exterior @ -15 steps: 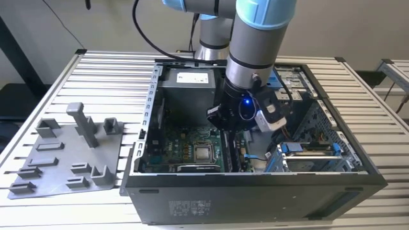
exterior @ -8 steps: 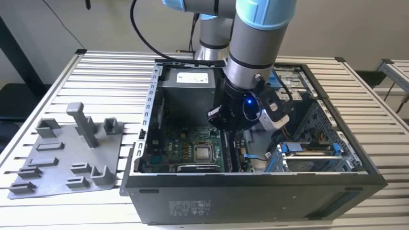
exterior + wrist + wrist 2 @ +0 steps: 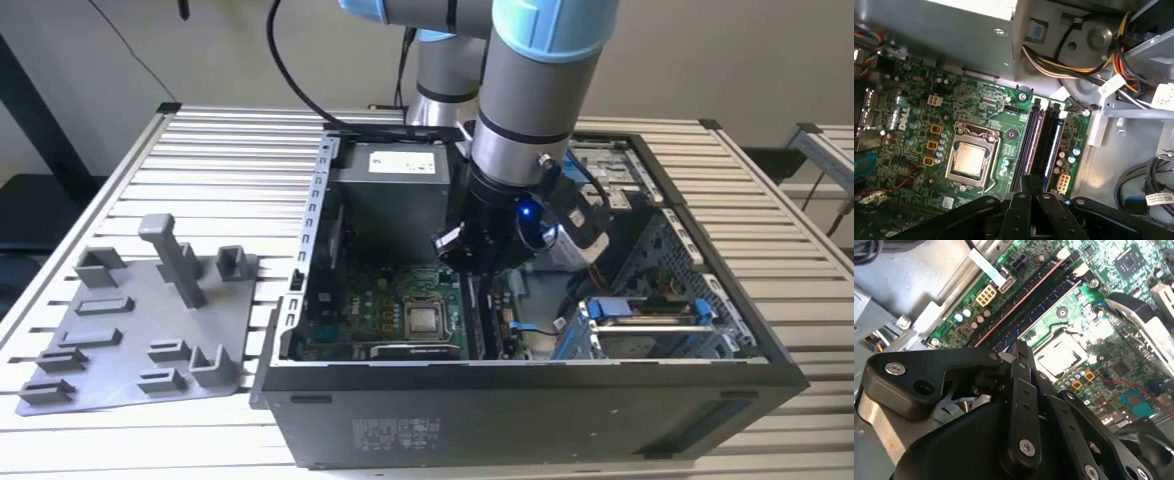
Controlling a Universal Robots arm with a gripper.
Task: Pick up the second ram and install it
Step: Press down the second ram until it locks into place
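Fingers (image 3: 1021,347) pressed together above motherboard slots (image 3: 1041,145); white label (image 3: 404,160) on power supply unreadable.

Work surface: a slatted metal table (image 3: 214,150) with pale ribbed slats. Resting directly on it, an open black computer case (image 3: 534,420), and just beside it, toward the exterior view's left, a grey plastic fixture plate (image 3: 134,345) with upright posts and brackets.
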